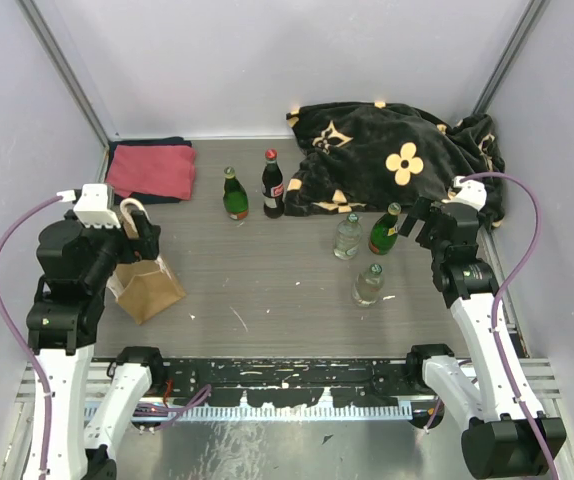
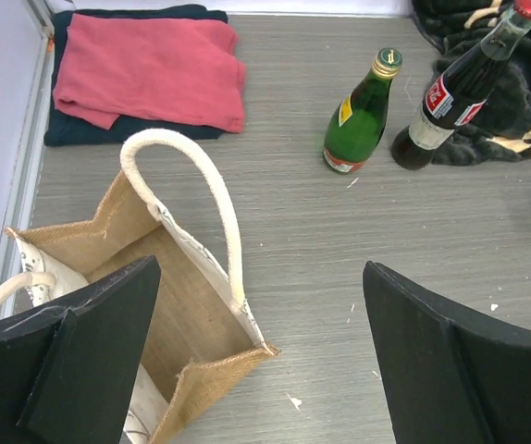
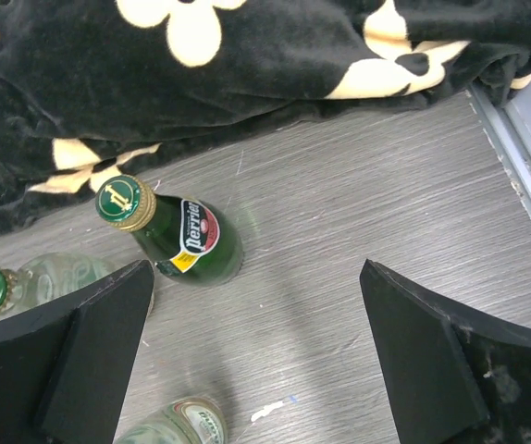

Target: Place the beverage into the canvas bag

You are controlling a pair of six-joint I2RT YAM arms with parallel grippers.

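The tan canvas bag (image 1: 149, 287) with cream handles stands open at the near left; in the left wrist view the canvas bag (image 2: 187, 324) lies just below and left of my fingers. My left gripper (image 1: 139, 236) (image 2: 261, 270) is open and empty, above the bag's right edge. Several bottles stand on the table: a green one (image 1: 235, 195) (image 2: 358, 116), a cola bottle (image 1: 272, 185) (image 2: 460, 88), a clear one (image 1: 347, 237) (image 3: 25, 282), a green Perrier (image 1: 386, 230) (image 3: 187, 242) and another clear one (image 1: 369, 285) (image 3: 178, 425). My right gripper (image 1: 413, 222) (image 3: 258, 268) is open and empty, just right of the Perrier.
A black blanket with cream flowers (image 1: 397, 155) (image 3: 247, 92) is heaped at the back right. A folded red towel (image 1: 152, 170) (image 2: 150, 69) lies on a dark cloth at the back left. Grey walls close in the left, right and back sides.
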